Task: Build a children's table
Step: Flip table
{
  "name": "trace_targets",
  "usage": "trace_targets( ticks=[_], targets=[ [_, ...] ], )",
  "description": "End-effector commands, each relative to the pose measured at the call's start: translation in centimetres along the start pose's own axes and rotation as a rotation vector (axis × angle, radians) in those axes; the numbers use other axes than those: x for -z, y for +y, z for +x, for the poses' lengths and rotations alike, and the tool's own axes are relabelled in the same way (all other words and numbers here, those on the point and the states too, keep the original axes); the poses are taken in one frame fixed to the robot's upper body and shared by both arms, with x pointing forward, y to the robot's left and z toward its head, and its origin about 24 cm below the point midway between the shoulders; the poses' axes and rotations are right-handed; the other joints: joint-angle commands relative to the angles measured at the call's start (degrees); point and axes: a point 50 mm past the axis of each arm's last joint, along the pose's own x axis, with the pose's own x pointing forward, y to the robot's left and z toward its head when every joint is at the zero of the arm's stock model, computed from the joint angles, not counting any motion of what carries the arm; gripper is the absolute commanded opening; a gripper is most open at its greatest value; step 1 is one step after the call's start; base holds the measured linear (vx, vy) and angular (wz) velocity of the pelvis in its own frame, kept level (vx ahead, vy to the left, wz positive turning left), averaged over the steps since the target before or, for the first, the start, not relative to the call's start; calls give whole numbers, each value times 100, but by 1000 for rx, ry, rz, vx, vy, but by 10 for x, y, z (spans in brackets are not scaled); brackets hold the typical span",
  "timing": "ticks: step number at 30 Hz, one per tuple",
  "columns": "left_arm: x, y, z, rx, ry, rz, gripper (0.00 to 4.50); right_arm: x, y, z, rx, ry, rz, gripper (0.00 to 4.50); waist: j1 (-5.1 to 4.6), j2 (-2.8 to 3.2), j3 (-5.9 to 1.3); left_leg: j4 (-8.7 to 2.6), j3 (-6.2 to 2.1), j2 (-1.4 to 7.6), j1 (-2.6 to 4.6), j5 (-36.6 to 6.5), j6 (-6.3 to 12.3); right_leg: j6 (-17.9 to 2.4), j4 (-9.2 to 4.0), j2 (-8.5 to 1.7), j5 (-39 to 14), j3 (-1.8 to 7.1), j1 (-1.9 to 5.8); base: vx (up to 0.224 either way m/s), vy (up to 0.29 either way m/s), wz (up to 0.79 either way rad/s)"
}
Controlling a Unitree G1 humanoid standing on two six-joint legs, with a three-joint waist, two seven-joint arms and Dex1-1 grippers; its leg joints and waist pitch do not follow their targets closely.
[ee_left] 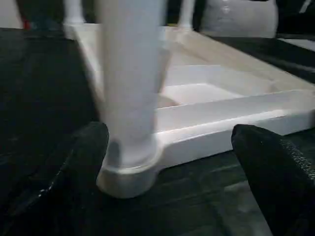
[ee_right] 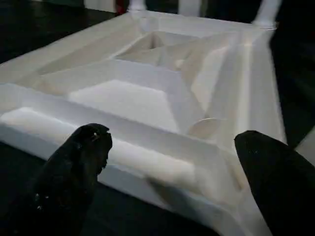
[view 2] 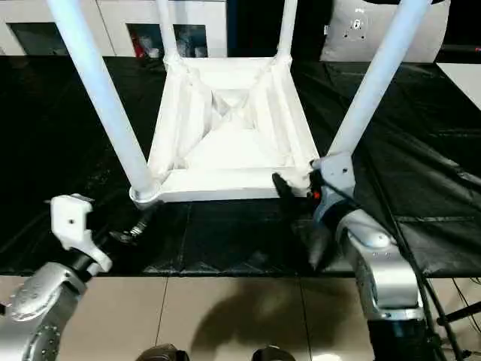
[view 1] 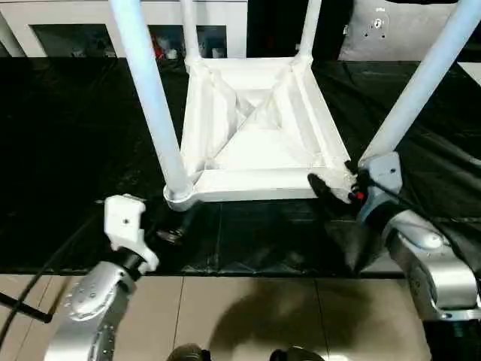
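Observation:
The children's table (view 1: pixel 255 128) lies upside down on the black worktable, ribbed underside facing up. Legs rise from all its corner sockets: front left (view 1: pixel 154 98), front right (view 1: pixel 421 83) and two at the back (view 1: pixel 189 30). My left gripper (ee_left: pixel 172 172) is open, low at the front left corner, its fingers (ee_left: pixel 83 162) standing either side of that leg's socket (ee_left: pixel 128 172) without gripping it. My right gripper (ee_right: pixel 177 162) is open at the front right corner, fingers spread along the table's front rim (ee_right: pixel 147 162).
The black cover's front edge (view 1: pixel 240 272) runs just behind my forearms, with beige floor tiles below. White cabinets (view 1: pixel 68 30) and a grey panel (view 1: pixel 383 30) stand behind the worktable. A black cable (view 1: pixel 30 278) hangs by my left arm.

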Motion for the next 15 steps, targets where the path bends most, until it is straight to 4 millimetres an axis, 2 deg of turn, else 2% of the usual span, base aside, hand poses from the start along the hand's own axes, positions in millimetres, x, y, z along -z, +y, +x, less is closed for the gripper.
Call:
trace_targets(
  ticks=[1, 2, 5, 7, 9, 10, 11, 12, 15],
  targets=[
    [15, 16, -2, -31, 34, 4, 446, -2, 3, -1, -25, -23, 32, 450, 6, -24, -309, -475, -182, 479, -40, 97, 769, -1196, -487, -613, -384, 480, 290, 0, 0, 0],
    [22, 22, 0, -34, 42, 7, 446, -2, 5, -1, -31, -24, 28, 450, -6, -55, -351, -476, -191, 489, -29, 120, 752, -1166, -458, -621, -354, 477, 312, 0, 0, 0],
    [35, 33, 6, -37, 60, 10, 446, -2, 10, -1, -43, -24, 22, 450, 6, -5, -378, -469, -210, 512, -16, 302, 733, -1138, -418, -637, -101, 478, 300, 0, 0, 0],
    [37, 38, 11, -40, 62, 21, 446, -1, 14, 0, -56, -9, 24, 450, 5, -11, -397, -467, -212, 533, -6, 359, 722, -1193, -382, -647, 134, 480, 299, 0, 0, 0],
    [14, 40, 27, -33, 24, 45, 430, 1, 26, -2, -165, 23, 78, 450, 12, 0, -411, -463, -214, 546, -3, 354, 732, -1329, -353, -664, 315, 483, 322, 0, 0, 0],
    [9, 39, 31, -28, 12, 47, 418, -1, 28, -3, -178, 10, 65, 450, 38, -1, -400, -460, -210, 554, -6, 343, 751, -1382, -358, -683, 321, 486, 313, 0, 0, 0],
    [7, 39, 34, -27, -4, 55, 410, -2, 30, -2, -179, 1, 56, 450, 53, 34, -384, -460, -208, 550, -18, 320, 740, -1390, -360, -679, 286, 483, 304, 0, 0, 0],
    [5, 39, 37, -26, -16, 62, 408, -2, 31, -2, -180, -4, 51, 450, 49, -2, -387, -469, -204, 547, -23, 283, 712, -1388, -369, -685, 231, 482, 320, 0, 0, 0],
    [-2, 30, 42, 7, -61, 44, 385, -1, 34, -3, -185, -9, 62, 450, 39, 18, -387, -472, -201, 554, -29, 246, 626, -1399, -364, -689, 158, 487, 326, 0, 0, 0]
  ],
)
